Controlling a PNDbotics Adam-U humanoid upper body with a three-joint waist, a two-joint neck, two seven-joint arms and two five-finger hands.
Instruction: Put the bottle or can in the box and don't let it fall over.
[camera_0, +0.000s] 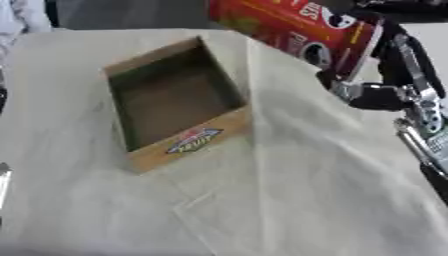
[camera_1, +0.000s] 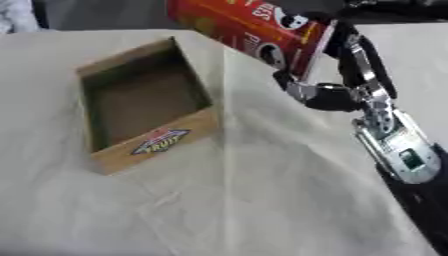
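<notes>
Leftmost on the cloth-covered table (camera_0: 289, 200): the wooden box (camera_1: 153, 142), open at the top, nothing visible inside, a colourful label on its near wall, sitting askew to the table edge. Right of it, held in the air above the cloth and past the box's far right corner: the can (camera_1: 245, 27), a tall red cylinder with white and yellow print and a round dark-and-white emblem near its lower end. It lies strongly tilted, its upper end running out of the top of both views, lower end toward the right. Farthest right: the right hand (camera_1: 328, 95), fingers and thumb curled round the can's lower end (thumb under, fingers behind, as far as I can make out). Left hand shows only as a sliver at the left edge of the left eye view. Handling judgement: a rigid tube of this kind is probably light and stiff, with a smooth printed skin that could slip; tall and narrow, so prone to topple unless set down squarely on its base. A hold round the body, nearer the middle, would seem steadier than one at the end. The can needs bringing upright before it goes down inside the box walls.
</notes>
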